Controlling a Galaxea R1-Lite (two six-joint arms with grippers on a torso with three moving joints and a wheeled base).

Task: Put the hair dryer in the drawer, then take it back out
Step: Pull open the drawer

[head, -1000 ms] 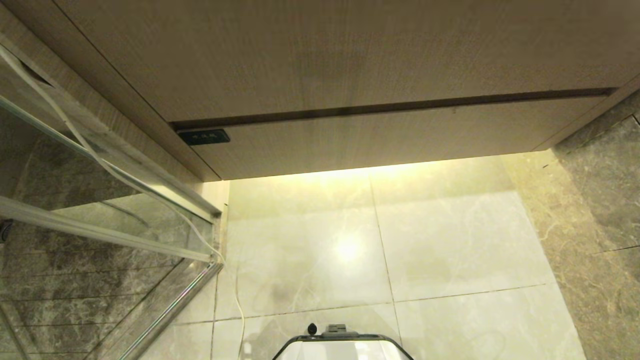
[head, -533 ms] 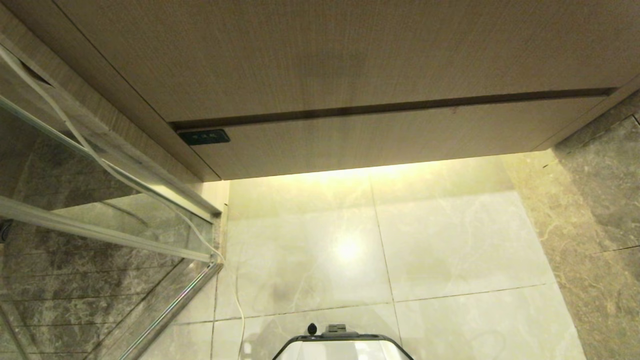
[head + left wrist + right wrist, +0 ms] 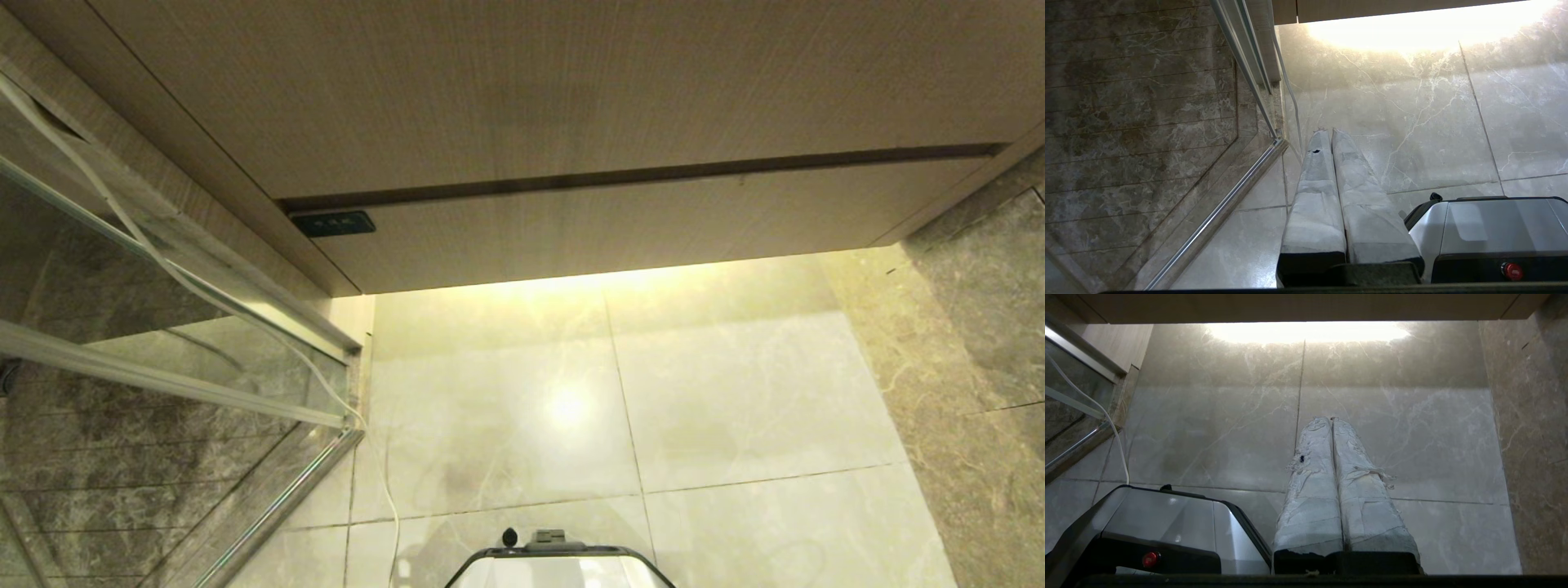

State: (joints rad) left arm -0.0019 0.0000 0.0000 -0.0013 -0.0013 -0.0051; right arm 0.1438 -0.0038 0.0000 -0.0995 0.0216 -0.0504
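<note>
I see only the closed front of the drawer (image 3: 637, 229), its right end cut off by the side panel; its inside is hidden from me. The dark plate (image 3: 333, 223) at its left end carries marks too small to read. The robot base (image 3: 559, 563) runs off the frame's lower edge. Neither tool shows from the head.

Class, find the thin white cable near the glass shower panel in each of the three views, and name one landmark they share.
Head view: white cable runs diagonally down the glass at left to the floor.
Left wrist view: it drops beside the glass frame, above the left gripper.
Right wrist view: it curves down at the left edge.
Shared landmark: robot base.
</note>
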